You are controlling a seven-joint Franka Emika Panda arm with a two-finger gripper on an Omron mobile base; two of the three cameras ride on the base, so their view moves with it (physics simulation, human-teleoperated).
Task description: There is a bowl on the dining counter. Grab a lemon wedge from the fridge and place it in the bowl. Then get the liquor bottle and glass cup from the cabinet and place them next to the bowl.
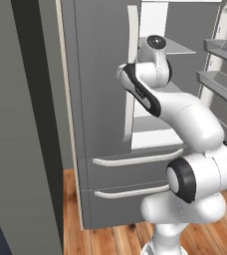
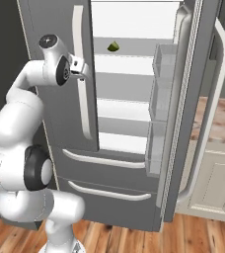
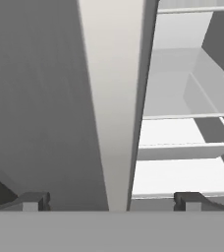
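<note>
Up at 12 o'clock on an upper white shelf of the tall dark grey French-door fridge [image 2: 60,59], right door open: tiny olive-yellow lemon wedge [image 2: 113,47]. Two-finger gripper [image 3: 109,201] spread wide, nothing held, w/ the left door's long pale vertical handle [image 3: 115,98] betw. its tips.

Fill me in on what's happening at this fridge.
The robot arm stands before the fridge, whose right door is swung open while the left door is closed. The gripper is open and empty, up beside the left door's long pale handle, which runs between the fingertips in the hand view. The lemon wedge sits untouched on an upper shelf.
</note>
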